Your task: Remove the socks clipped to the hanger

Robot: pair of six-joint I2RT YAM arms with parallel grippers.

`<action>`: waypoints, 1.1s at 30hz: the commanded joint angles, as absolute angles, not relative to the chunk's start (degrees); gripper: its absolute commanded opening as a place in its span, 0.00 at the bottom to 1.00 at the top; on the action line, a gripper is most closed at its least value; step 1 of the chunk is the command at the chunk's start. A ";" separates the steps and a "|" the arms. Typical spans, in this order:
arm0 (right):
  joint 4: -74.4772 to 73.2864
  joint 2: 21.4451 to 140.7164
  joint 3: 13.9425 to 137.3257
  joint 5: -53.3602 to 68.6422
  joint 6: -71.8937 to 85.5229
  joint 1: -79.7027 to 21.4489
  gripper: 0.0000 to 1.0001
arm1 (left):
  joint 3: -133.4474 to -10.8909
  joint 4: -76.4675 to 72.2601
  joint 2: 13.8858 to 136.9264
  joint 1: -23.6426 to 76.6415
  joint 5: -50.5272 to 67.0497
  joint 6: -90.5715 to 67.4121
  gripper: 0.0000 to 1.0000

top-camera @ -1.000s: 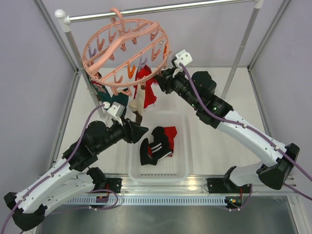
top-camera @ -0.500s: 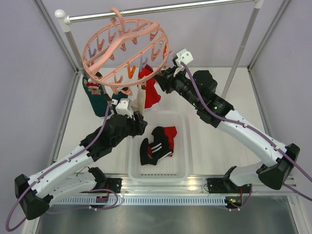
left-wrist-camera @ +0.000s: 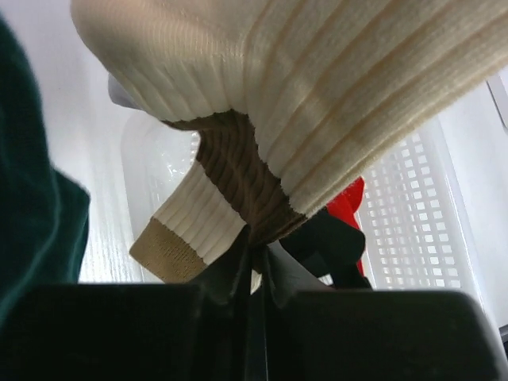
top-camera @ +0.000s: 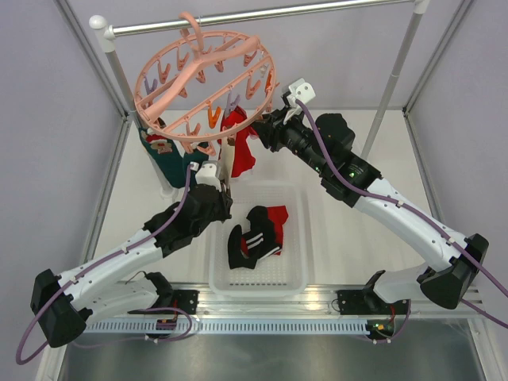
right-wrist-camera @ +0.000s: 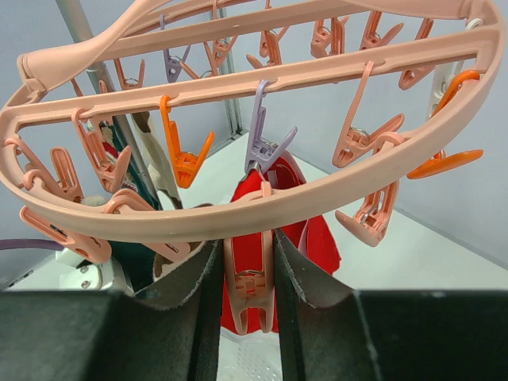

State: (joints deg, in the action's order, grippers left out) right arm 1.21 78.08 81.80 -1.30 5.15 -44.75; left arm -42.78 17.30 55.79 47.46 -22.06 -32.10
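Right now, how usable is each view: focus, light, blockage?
Top external: evenly lit, sharp. Left wrist: cream-and-brown ribbed fabric sock crowds the lens; dark teal fabric at left blurred. Right wrist: salmon-pink plastic drying ring sharp; black jaws pinching a pink clip underexposed.

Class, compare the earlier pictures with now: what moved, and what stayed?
The left gripper moved down to the beige-brown sock, which it now pinches. The right gripper stays clamped on a pink clip of the hanger. The socks in the basket are unmoved.
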 commanded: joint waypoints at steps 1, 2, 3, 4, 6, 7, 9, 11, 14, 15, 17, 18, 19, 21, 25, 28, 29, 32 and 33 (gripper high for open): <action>2.64 77.70 83.76 -1.41 6.94 -44.30 0.01 | -44.03 14.59 55.99 48.25 -22.24 -31.64 0.07; 2.64 77.61 83.76 -1.41 7.12 -44.30 0.01 | -44.47 14.59 55.90 48.69 -21.89 -31.38 0.03; 2.64 77.52 83.50 -1.32 7.29 -44.21 0.01 | -44.73 14.42 56.07 48.95 -21.62 -31.29 0.02; 2.64 77.52 83.50 -1.23 7.21 -44.30 0.03 | -44.91 14.24 56.16 49.30 -21.27 -30.85 0.02; 2.64 77.08 82.97 -1.14 7.64 -44.30 0.06 | -45.79 13.71 57.12 49.92 -19.87 -30.32 0.02; 2.64 77.08 82.88 -0.97 7.73 -44.21 0.07 | -46.66 13.71 57.48 50.53 -19.52 -30.15 0.02; 2.64 76.73 82.36 -0.70 8.17 -44.30 0.12 | -47.46 13.71 58.44 51.50 -19.77 -30.15 0.02; 2.64 76.55 81.92 -0.44 8.61 -44.30 0.14 | -48.60 13.62 59.94 52.47 -20.39 -30.41 0.02; 2.64 75.77 80.60 -0.09 9.84 -44.30 0.26 | -49.83 13.62 62.13 53.35 -20.92 -31.29 0.02; 2.81 75.50 79.55 -0.17 10.63 -44.30 0.32 | -50.18 13.62 62.66 53.61 -21.09 -31.72 0.02; 3.16 74.36 77.53 -0.09 11.07 -44.30 0.43 | -51.15 13.71 64.42 54.14 -21.18 -32.08 0.02; 3.43 73.49 76.91 -0.09 11.68 -44.38 0.45 | -51.85 13.62 65.47 54.40 -21.09 -32.17 0.02; 3.43 72.95 76.30 -0.09 11.78 -44.30 0.46 | -52.12 13.54 66.17 54.58 -21.09 -32.34 0.02; 3.78 71.90 74.45 -0.09 12.39 -44.30 0.49 | -52.91 13.01 67.14 54.75 -20.30 -32.43 0.02; 3.87 69.00 72.16 -0.09 12.74 -44.21 0.51 | -53.79 12.05 69.34 55.19 -19.43 -32.61 0.02; 3.87 66.98 70.58 -0.09 13.18 -44.38 0.51 | -54.31 11.52 70.57 55.20 -18.81 -32.69 0.02; 3.87 66.54 69.71 -0.09 13.27 -44.38 0.50 | -54.49 11.43 71.27 55.20 -18.72 -32.70 0.02; 4.04 64.69 67.86 1.48 13.71 -44.38 0.48 | -54.93 11.08 71.98 55.20 -18.28 -32.78 0.02; 4.22 64.43 67.50 1.93 13.71 -44.47 0.48 | -55.11 10.99 72.42 55.20 -18.19 -32.78 0.02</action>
